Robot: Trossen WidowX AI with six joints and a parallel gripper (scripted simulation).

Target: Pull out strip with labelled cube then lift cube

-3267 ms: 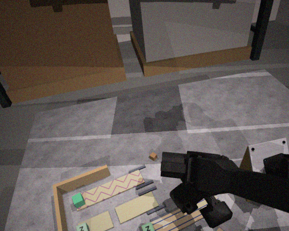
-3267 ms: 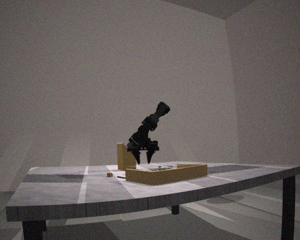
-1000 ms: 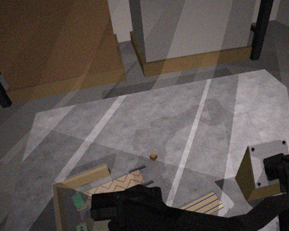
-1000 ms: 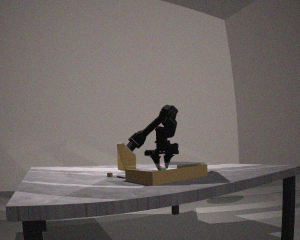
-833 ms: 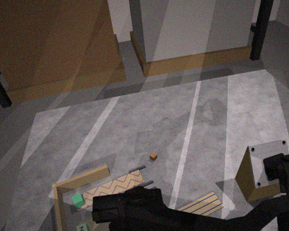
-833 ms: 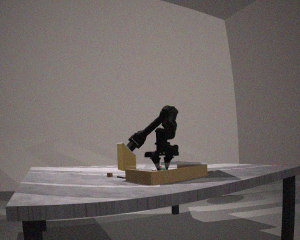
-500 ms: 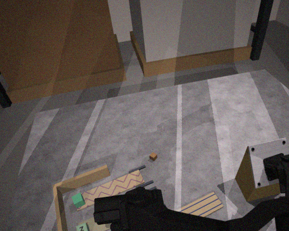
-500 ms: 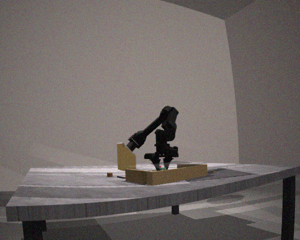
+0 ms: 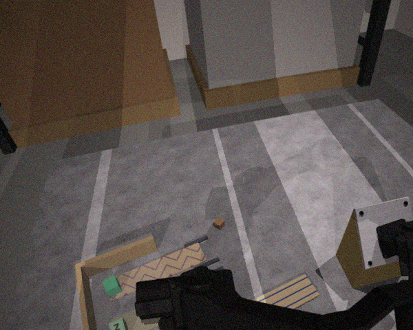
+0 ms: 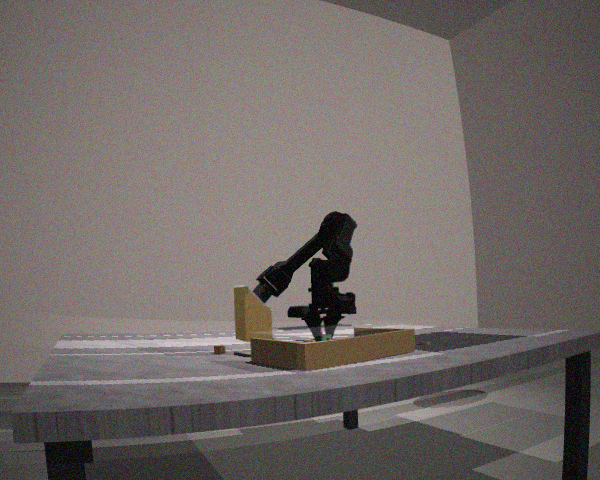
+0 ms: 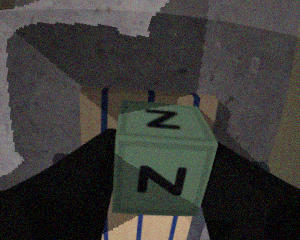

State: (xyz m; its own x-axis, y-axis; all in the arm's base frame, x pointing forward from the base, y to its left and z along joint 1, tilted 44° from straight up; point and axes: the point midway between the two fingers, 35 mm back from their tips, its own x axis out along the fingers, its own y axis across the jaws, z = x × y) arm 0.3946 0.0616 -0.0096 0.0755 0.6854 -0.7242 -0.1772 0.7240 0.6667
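By the worktop's (image 9: 157, 184) (image 10: 186, 397) long near edge in the exterior view, a low wooden tray (image 9: 118, 254) (image 10: 341, 353) holds the green Z-marked cube (image 9: 118, 324) (image 10: 325, 337) (image 11: 162, 160), with the gripper (image 9: 155, 300) (image 10: 324, 334) (image 11: 157, 143) clamped on its sides, above a blue-striped strip (image 9: 288, 293) (image 11: 122, 222) (whether it touches the strip, I can't tell). Also inside are a green cube (image 9: 111, 285) and most of a zigzag strip (image 9: 164, 264); towards the left edge sits a small brown block (image 9: 219, 223) (image 10: 219, 349), and farther back, the arm's wedge-shaped mount (image 9: 349, 256) (image 10: 242, 320).
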